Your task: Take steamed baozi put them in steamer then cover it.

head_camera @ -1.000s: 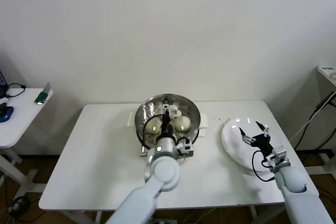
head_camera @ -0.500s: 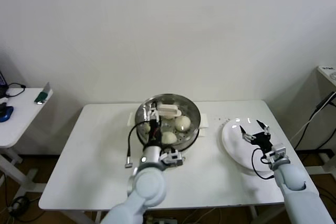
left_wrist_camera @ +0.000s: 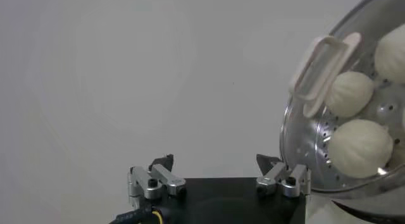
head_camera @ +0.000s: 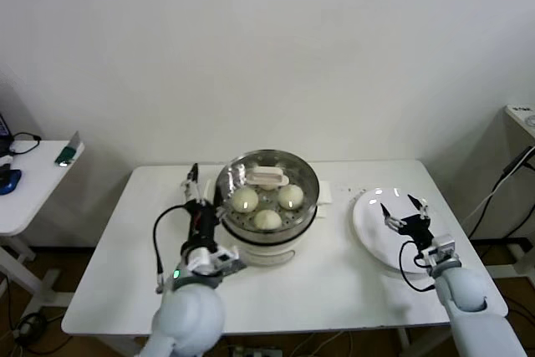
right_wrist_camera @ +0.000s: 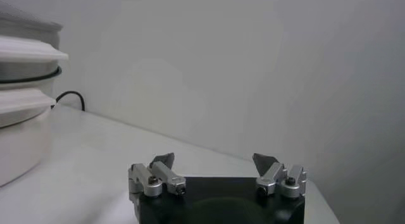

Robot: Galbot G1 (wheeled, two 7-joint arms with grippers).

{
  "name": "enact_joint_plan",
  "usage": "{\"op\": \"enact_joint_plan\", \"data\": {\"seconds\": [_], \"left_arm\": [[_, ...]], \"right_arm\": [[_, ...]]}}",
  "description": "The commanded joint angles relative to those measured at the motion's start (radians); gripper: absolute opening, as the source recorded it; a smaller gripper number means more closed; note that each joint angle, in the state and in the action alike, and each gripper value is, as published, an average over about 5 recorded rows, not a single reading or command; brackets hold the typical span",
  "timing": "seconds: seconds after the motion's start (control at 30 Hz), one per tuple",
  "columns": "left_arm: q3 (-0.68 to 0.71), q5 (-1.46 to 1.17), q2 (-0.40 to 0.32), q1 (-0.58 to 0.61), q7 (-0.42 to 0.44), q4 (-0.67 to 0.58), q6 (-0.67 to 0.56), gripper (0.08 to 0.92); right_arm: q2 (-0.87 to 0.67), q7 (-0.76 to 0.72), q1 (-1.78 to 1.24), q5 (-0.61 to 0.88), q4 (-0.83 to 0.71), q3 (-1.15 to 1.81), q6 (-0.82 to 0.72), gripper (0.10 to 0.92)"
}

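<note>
The steamer (head_camera: 308, 186) stands mid-table on its cream pot base (head_camera: 272, 250). The glass cover (head_camera: 269, 162) rests on it, its cream bar handle (head_camera: 269, 176) across the top. Through the glass I see four steamed baozi (head_camera: 244, 199), (head_camera: 290, 196), (head_camera: 267, 219). My left gripper (head_camera: 203, 190) is open and empty just left of the steamer, apart from the cover. In the left wrist view the left gripper (left_wrist_camera: 217, 162) holds nothing, with the cover (left_wrist_camera: 302, 143), its handle (left_wrist_camera: 319, 67) and a baozi (left_wrist_camera: 362, 146) to one side. My right gripper (head_camera: 404, 211) hangs open above the plate.
A flat white plate (head_camera: 368, 232) lies at the table's right, under the right gripper (right_wrist_camera: 215, 159). The right wrist view shows the steamer's rim (right_wrist_camera: 22, 61) and a black cord (right_wrist_camera: 69, 97) on the white table (head_camera: 125, 273). A side table (head_camera: 33, 181) stands far left.
The left gripper has opened, let go of the cover's handle and drawn back to the left of the steamer. The cover now sits on the steamer. The right arm has barely shifted.
</note>
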Motion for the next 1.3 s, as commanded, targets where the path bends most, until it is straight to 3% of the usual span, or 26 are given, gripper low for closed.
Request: {"op": "enact_joint_plan", "data": {"seconds": [0.03,0.27,0.57,1.3], "left_arm": [[-0.407,-0.755,-0.027,0.285,-0.166,-0.049,-0.529,0.823],[-0.547,-1.007,-0.075,0.344,-0.131,0.109,-0.719,0.823],[-0.551,-1.024,-0.082,0.325,-0.126,0.278,-0.787,0.823],[-0.538,-1.027,-0.074,0.313,-0.096,0.322,-0.796,0.823]], "right_arm": [[0.01,0.001,-0.054,0.026,0.065,0.018,0.003,0.823],[0.033,0.011,-0.105,0.033,0.109,0.044,0.018,0.823],[0.043,0.006,-0.156,0.037,0.151,0.066,0.025,0.823],[0.068,-0.006,-0.174,0.039,0.164,0.077,0.03,0.823]]}}
